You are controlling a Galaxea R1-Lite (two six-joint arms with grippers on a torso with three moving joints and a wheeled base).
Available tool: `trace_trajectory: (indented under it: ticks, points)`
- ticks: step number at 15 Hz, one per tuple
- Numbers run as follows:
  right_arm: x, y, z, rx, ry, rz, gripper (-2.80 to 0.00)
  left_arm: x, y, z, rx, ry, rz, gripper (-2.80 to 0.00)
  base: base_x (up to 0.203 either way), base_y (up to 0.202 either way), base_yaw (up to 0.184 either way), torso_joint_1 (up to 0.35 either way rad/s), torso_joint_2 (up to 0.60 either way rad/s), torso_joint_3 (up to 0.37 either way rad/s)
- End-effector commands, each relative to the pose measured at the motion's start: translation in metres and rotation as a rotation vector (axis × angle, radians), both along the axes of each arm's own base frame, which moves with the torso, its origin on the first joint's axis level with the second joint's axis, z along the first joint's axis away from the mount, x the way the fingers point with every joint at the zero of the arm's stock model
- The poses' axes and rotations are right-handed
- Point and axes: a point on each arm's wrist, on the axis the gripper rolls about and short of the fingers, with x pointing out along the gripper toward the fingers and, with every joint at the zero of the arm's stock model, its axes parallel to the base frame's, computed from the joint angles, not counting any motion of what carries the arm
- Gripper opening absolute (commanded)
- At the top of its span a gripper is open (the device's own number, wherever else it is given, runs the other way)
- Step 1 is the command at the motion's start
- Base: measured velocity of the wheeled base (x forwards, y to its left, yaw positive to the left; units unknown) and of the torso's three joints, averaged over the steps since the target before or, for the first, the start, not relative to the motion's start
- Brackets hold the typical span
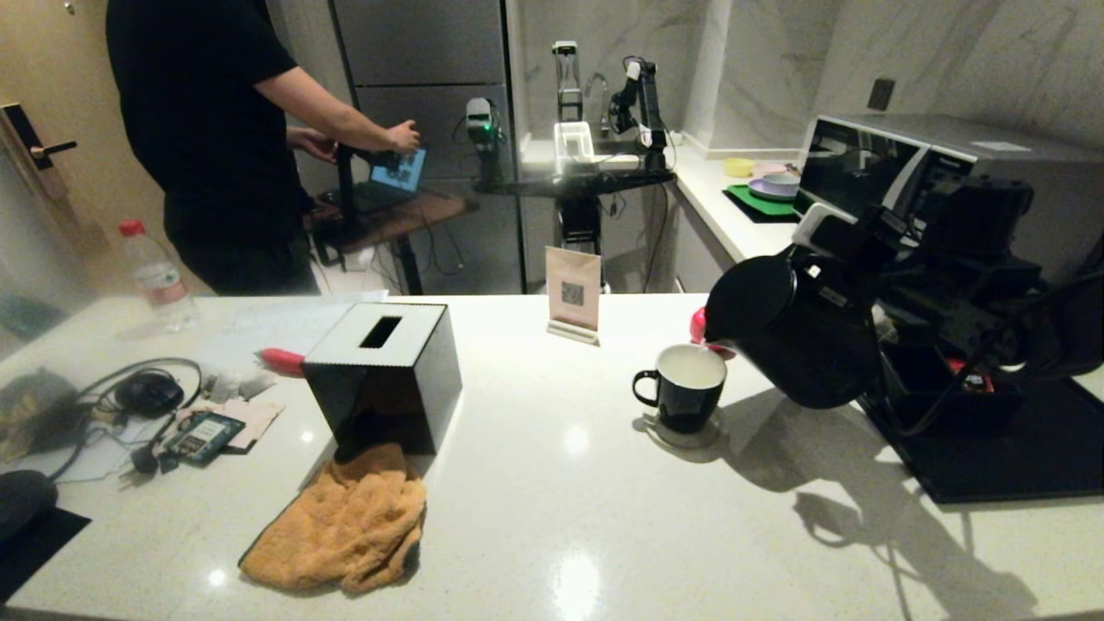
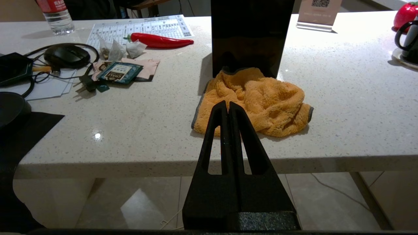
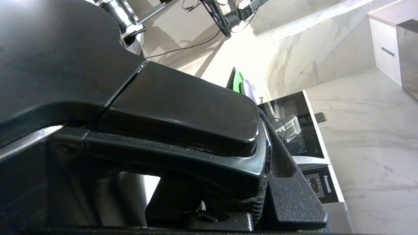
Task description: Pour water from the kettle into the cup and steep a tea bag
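Note:
The black kettle (image 1: 793,328) hangs tilted above the counter, its spout just over the rim of the cup (image 1: 686,388). This black mug stands on a small coaster, handle to the left. Its white inside looks pale; I cannot make out water or a stream. My right gripper (image 1: 867,241) is shut on the kettle's handle (image 3: 183,107), one finger (image 3: 290,182) pressed against its side. A tea bag (image 2: 134,49) lies far left on the counter by a red chili. My left gripper (image 2: 228,104) is shut and empty, parked before the counter's front edge.
A black tissue box (image 1: 384,371) and an orange towel (image 1: 345,517) sit mid-counter. A card stand (image 1: 573,293) and a red object (image 1: 697,326) stand behind the cup. Bottle (image 1: 155,276), mouse, cables and sachets lie at the left. A black mat (image 1: 992,466) is at right. A person (image 1: 216,129) stands behind.

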Motion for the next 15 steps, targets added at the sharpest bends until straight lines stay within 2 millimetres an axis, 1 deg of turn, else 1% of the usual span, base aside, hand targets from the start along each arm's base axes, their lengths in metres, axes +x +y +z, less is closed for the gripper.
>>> trace_trajectory:
  ticks: [1,15]
  points:
    - [-0.0004,0.0002,0.0008,-0.008,-0.007,0.002,-2.80,0.0000,0.0000,0.0000,0.000,0.000,0.000,-2.80,0.000,0.000,0.000,0.000,0.00,0.000]
    - [-0.0010,0.0007,0.0018,-0.059,-0.016,0.006,-2.80,0.0001,0.0000,0.0000,0.000,0.002,0.000,-2.80,0.000,0.000,0.000,0.000,0.00,0.000]
